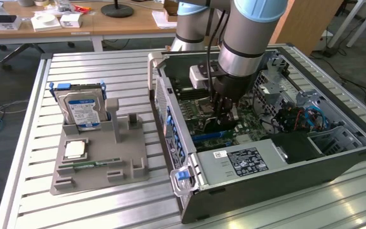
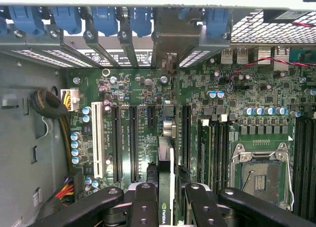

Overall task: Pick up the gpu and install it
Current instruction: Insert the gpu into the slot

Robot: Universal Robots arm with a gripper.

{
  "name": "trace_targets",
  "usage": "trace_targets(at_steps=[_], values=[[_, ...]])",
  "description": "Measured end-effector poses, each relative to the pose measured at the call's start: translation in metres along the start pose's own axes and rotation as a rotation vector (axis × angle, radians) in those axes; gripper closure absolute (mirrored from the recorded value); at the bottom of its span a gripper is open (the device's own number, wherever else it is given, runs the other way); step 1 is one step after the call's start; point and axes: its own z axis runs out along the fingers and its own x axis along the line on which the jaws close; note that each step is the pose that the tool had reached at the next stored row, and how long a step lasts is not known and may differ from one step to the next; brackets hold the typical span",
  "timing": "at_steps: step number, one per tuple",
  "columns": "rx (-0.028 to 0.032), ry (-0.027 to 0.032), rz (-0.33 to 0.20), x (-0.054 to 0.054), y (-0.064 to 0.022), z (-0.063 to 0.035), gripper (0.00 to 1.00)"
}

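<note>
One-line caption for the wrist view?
Gripper holds the gpu edge-on above the motherboard slots inside the open case.

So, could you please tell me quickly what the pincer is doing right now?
Pincer: closed on the gpu, held edge-on over the motherboard slots.

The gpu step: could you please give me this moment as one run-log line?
stage: installing | gripper: shut on gpu | gpu: edge-on over motherboard slots | case: open
</note>
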Motion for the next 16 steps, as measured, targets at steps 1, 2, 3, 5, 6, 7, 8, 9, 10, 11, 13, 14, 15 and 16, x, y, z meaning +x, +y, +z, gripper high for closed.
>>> trace_targets(at_steps=[1, 2, 3, 5, 6, 7, 8, 9, 10, 11, 13, 14, 15, 16], values=[[0.0, -0.0001, 0.0, 0.0, 0.0, 0.0001, 0.74], [0.0, 0.0001, 0.0, 0.0, 0.0003, 0.0002, 0.74], [0.0, 0.0, 0.0, 0.0, 0.0007, 0.0004, 0.74], [0.0001, -0.0003, 0.0, -0.0001, 0.0009, 0.0013, 0.74], [0.0, 0.0, 0.0, 0.0, 0.0012, 0.0015, 0.74], [0.0, 0.0001, 0.0, 0.0, 0.0013, 0.0017, 0.74], [-0.0001, 0.0002, 0.0, 0.0, 0.0013, 0.0017, 0.74], [-0.0002, 0.0002, 0.0, 0.0, 0.0013, 0.0018, 0.74], [0.0, 0.0, 0.0, -0.0001, 0.0013, 0.002, 0.74], [0.0001, -0.0002, 0.0, -0.0003, 0.0014, 0.0023, 0.74], [0.0, -0.0001, 0.0, -0.0008, 0.0014, 0.0033, 0.74], [0.0001, -0.0001, 0.0, -0.001, 0.0015, 0.0037, 0.74], [0.0, -0.0002, 0.0, -0.0014, 0.0015, 0.0044, 0.74], [0.0, -0.0002, 0.0, -0.0017, 0.0015, 0.0048, 0.74]])
